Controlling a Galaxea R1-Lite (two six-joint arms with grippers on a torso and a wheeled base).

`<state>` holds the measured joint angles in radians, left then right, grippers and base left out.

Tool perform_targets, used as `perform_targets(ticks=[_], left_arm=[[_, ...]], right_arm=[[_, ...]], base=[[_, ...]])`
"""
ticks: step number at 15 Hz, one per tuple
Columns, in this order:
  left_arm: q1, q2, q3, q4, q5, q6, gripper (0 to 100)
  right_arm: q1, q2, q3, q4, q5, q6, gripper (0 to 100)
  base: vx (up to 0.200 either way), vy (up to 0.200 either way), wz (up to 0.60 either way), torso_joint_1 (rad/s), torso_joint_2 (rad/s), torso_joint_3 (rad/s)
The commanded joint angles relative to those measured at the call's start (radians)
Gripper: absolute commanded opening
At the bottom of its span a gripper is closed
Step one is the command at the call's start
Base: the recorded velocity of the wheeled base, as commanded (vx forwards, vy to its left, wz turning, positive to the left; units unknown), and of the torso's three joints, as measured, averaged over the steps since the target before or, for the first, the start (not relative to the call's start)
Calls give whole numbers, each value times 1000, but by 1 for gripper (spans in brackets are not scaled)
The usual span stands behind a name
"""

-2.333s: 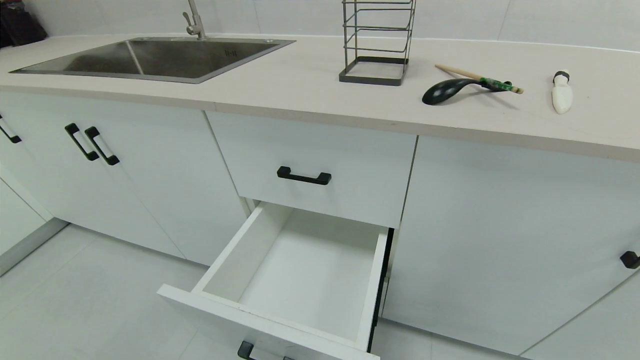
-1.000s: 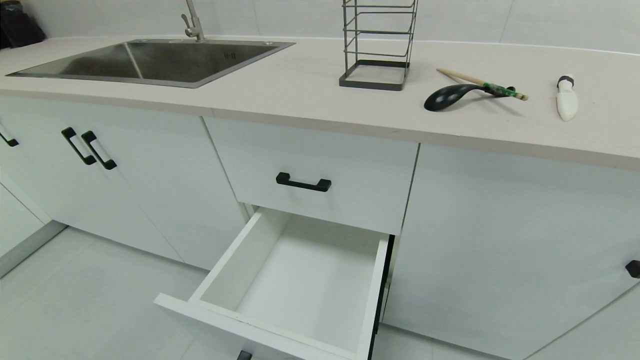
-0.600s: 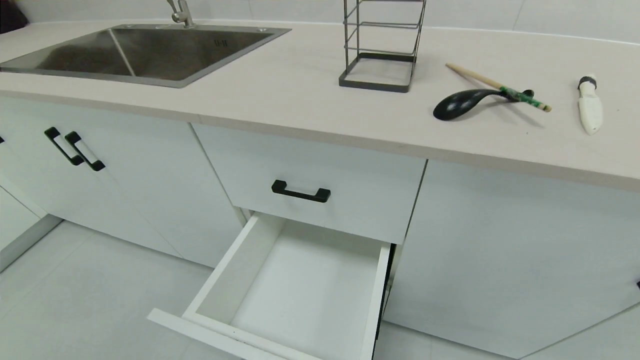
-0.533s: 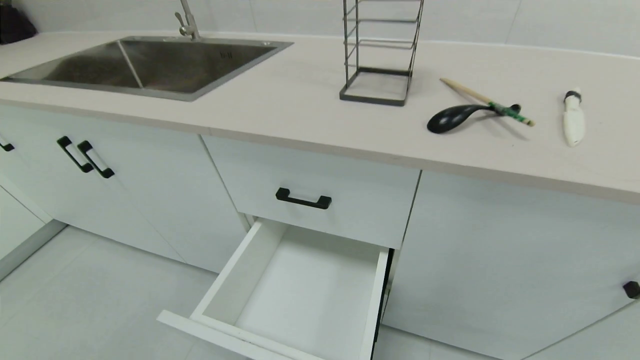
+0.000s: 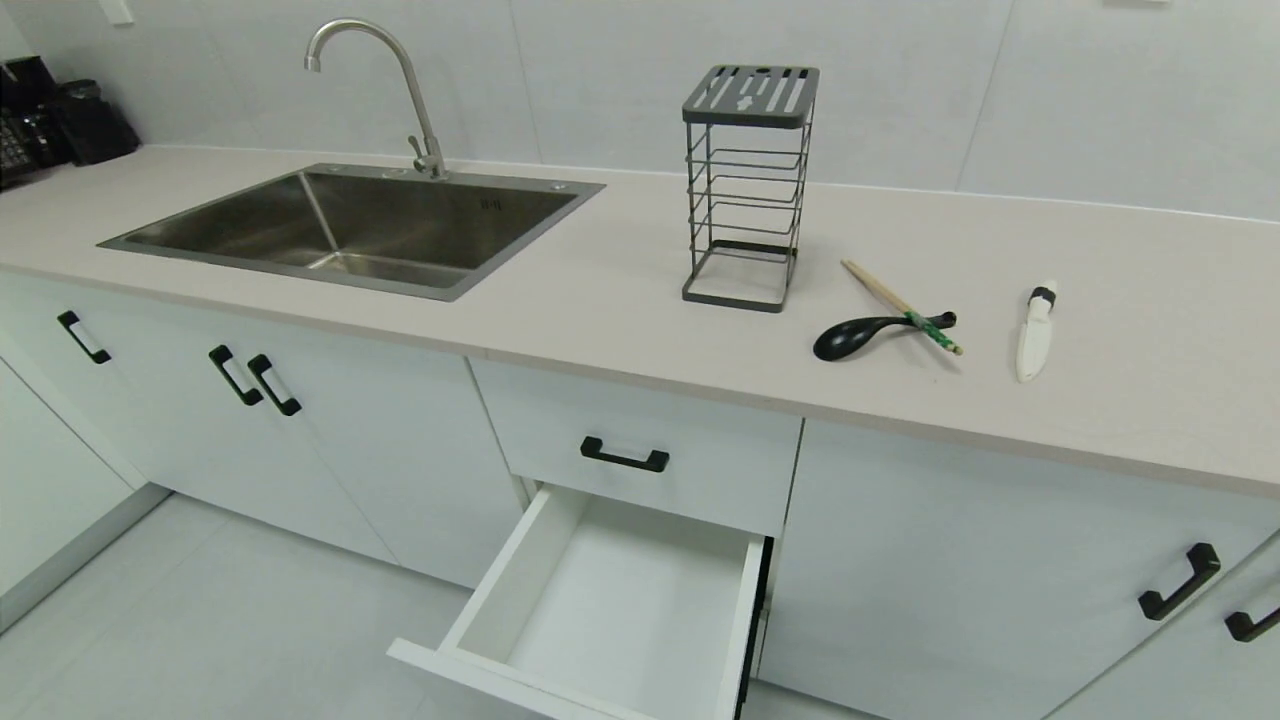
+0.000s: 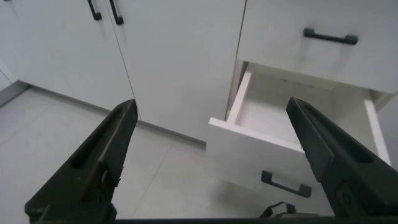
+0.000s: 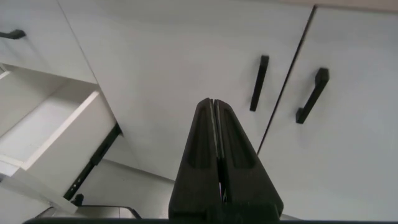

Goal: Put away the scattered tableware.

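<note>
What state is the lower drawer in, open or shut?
Open: the lower drawer is pulled out beneath the shut upper drawer, white floor showing.

Steel sink [image 5: 350,225] set in counter [image 5: 620,300] at 10 o'clock, faucet [image 5: 430,160] at its 12; white cabinet doors [image 5: 380,440] with black handles [image 5: 237,376] below.

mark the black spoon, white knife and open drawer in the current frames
black spoon [image 5: 838,346]: head view, on its bowl.
white knife [image 5: 1034,335]: head view, middle of its white body.
open drawer [image 5: 620,605]: head view, on its bare floor.
</note>
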<state>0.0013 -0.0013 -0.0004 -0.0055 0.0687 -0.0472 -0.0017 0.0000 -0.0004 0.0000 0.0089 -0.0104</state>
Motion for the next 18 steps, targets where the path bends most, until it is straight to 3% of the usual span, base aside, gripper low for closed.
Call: perform_targets(ticks=[1, 9, 17, 18], left_arm=[[0, 1, 0, 1, 0, 0, 100], [2, 1, 0, 1, 0, 0, 100], [2, 1, 0, 1, 0, 0, 100], [0, 1, 0, 1, 0, 0, 100]], right_arm=[[0, 2, -1, 0, 0, -2, 0], [0, 2, 0, 0, 2, 0, 0], [0, 2, 0, 0, 2, -2, 0], [0, 2, 0, 0, 0, -2, 100]], base=[[0, 0, 0, 246, -481, -217], [0, 0, 0, 327, -499, -242], [0, 0, 0, 182, -344, -164], [0, 0, 0, 295, -559, -261]])
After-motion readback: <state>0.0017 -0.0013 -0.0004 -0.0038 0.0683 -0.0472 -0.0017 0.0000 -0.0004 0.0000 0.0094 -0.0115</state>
